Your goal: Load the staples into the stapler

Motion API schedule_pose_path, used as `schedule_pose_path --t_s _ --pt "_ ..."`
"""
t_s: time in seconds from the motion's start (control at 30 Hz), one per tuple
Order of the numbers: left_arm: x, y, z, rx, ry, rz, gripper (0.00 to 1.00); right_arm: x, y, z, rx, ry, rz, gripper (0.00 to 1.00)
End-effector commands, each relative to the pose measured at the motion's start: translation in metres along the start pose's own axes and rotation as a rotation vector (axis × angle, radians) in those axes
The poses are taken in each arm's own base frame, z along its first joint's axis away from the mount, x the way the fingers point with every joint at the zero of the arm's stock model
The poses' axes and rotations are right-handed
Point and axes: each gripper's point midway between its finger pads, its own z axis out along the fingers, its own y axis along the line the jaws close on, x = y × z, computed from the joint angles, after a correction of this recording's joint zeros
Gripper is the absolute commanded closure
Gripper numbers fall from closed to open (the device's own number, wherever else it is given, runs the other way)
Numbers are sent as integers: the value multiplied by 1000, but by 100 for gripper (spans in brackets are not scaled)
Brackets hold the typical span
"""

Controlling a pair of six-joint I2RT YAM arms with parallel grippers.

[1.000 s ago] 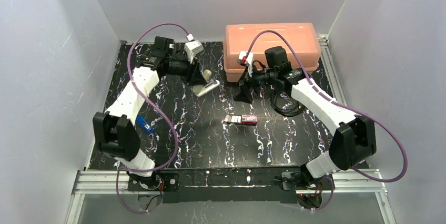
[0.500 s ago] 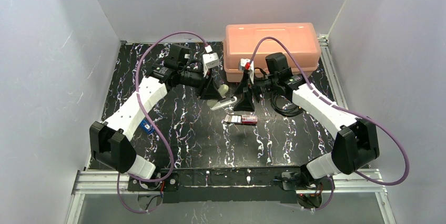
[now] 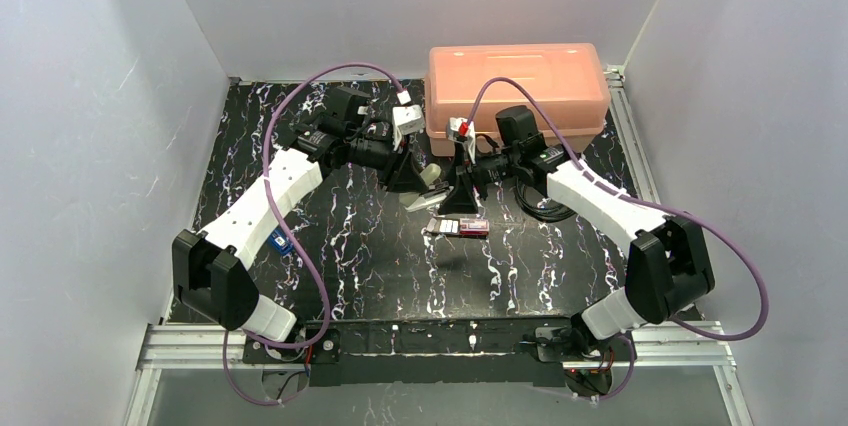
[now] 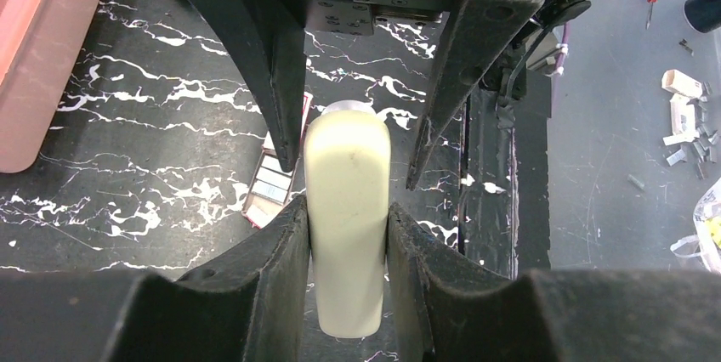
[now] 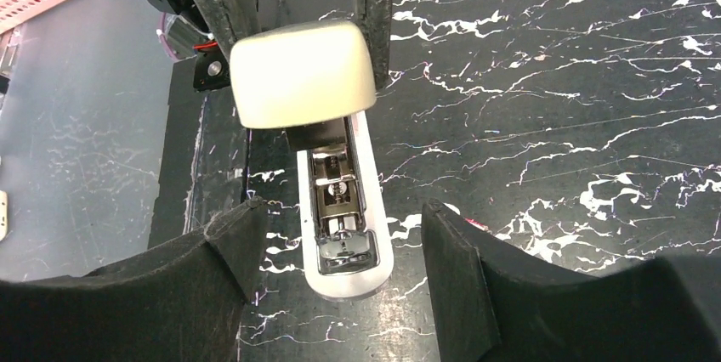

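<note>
We are showing both arms meeting over the middle of the black, white-veined marble-patterned table top (image 3: 340,246), in front of a salmon-pink lidded plastic case (image 3: 518,81). The left gripper (image 4: 347,209) is clamping the cream-capped, silver-bodied stapler (image 5: 302,73) by the sides of its cap, and both pads are pressing flush against the cream plastic. We are holding the stapler clear of the table, with its silver lower part reaching out toward the right gripper (image 5: 342,217). In the right wrist view the cream cap is standing raised off that lower part, so the metal channel inside is lying exposed. The right gripper's jaws are standing apart on either side of the lower part's rounded front end, with table showing in the gap on each side; they are touching nothing. The short silvery-white strips of staples (image 3: 447,227) are lying in a pale slide-out tray drawn from a tiny red cardboard box (image 3: 474,229), which is resting flat on the table just on the near side of the two grippers. A coiled black cable (image 3: 545,208) is lying to the right, beneath the right forearm.
</note>
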Motion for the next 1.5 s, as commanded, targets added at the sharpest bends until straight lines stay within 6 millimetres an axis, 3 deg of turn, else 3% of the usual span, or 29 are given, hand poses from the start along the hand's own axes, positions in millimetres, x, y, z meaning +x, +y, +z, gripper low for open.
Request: schedule_pose_path --t_s 0.0,0.13,0.3,0.6,1.03,1.47 --pt "-12 -13 -7 8 -37 56 100 0 0 5 -23 -10 0 26" --pt "-11 -12 -6 8 -35 60 100 1 -2 8 -22 -4 8 30" --pt "-12 -11 -6 6 -35 63 100 6 -5 12 -25 10 30 44" --pt "-10 -8 -9 -10 -48 95 100 3 -13 5 39 0 6 99" --pt "-16 25 -53 -129 -213 40 100 -10 -37 -48 213 -142 39 99" --pt "3 34 -56 -180 -253 11 100 2 -46 -51 249 -158 59 99"
